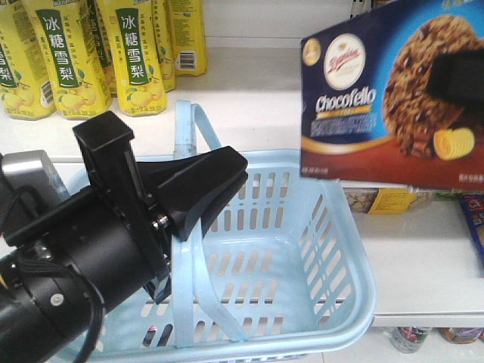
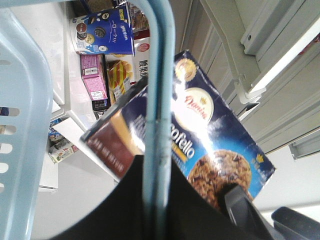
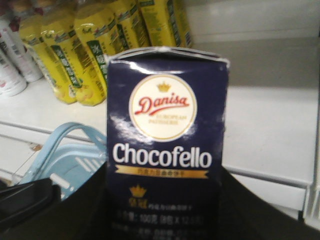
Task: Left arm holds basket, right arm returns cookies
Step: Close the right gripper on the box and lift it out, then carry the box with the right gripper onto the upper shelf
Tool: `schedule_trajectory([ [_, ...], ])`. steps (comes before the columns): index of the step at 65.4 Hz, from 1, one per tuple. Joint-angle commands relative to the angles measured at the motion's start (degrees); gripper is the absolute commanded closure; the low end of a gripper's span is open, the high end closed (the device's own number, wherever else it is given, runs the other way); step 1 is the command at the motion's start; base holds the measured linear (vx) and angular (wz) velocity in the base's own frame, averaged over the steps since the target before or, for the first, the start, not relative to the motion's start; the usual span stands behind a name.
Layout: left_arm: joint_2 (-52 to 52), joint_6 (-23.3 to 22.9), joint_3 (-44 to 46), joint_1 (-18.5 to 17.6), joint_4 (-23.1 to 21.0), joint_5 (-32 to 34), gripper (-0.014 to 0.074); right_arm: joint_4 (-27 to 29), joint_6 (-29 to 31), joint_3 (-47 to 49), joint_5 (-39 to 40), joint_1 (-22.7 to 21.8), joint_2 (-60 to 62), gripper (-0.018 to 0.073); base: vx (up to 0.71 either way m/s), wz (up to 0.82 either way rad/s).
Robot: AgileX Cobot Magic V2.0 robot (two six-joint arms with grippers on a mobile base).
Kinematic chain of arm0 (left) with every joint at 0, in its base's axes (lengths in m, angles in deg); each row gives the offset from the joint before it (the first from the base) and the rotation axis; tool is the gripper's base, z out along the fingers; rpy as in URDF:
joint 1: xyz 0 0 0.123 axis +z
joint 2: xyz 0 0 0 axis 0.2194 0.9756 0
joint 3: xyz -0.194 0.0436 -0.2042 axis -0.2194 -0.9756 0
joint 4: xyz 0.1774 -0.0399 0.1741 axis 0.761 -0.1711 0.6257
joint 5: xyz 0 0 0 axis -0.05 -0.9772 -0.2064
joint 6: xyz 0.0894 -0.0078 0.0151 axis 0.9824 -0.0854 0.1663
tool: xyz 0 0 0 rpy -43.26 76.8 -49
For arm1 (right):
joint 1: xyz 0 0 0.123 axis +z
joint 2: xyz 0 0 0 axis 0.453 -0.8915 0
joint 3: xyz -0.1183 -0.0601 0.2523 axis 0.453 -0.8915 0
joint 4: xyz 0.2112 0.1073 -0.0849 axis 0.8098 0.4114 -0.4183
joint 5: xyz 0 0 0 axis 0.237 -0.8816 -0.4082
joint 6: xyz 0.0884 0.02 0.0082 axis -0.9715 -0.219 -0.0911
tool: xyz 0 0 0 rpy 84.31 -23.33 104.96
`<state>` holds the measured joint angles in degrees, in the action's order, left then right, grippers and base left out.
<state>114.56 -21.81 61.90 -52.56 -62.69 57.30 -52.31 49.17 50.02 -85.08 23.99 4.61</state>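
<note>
White shelf [image 1: 249,98] fills the background; upper level carries a row of yellow bottles [image 1: 140,53] with green labels at rear left.

Basket [image 1: 318,249], light blue, slotted sides, sits low in front of the shelf, nothing visible inside it. One handle [image 1: 198,227] stands up across the middle.

Left arm [image 1: 68,272], thick and black, enters from lower left. Left gripper [image 1: 204,189]: wedge fingers closed on the raised handle; in the left wrist view the handle bar runs straight down into the black fingers.

Cookies [image 1: 393,98], dark navy "Chocofello" box, held in the air above the basket's right rear corner, in front of the shelf, long side level. Right gripper [image 1: 454,79]: black fingers clamped across the box's cookie picture; right wrist view shows the box gripped at its lower end, logo facing the camera.

Pink box [image 2: 94,80] and blue tub [image 2: 102,32] on a shelf, left wrist view.
</note>
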Motion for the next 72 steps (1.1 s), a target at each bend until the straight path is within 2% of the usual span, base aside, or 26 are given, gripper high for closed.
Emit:
schedule_trajectory([
  [1,-1.3,0.25,2.04,-0.42,2.58,4.26,0.0604,-7.68,-2.85,1.55,6.47,-0.08,-0.47,0.0427,0.0,0.0],
  [35,-1.3,0.25,2.04,-0.42,2.58,4.26,0.0604,-35.56,-19.98,1.55,5.27,-0.08,-13.06,0.0423,0.0,0.0],
  [56,-1.3,0.25,2.04,-0.42,2.58,4.26,0.0604,-53.9,-33.59,1.55,6.12,-0.59,-22.81,0.0414,0.0,0.0],
  [64,-1.3,0.25,2.04,-0.42,2.58,4.26,0.0604,-57.18,-38.05,1.55,7.49,-3.33,-25.97,0.0407,0.0,0.0],
  [72,-1.3,0.25,2.04,-0.42,2.58,4.26,0.0604,-57.26,-41.26,1.55,11.83,-7.45,-28.35,0.0396,0.0,0.0],
])
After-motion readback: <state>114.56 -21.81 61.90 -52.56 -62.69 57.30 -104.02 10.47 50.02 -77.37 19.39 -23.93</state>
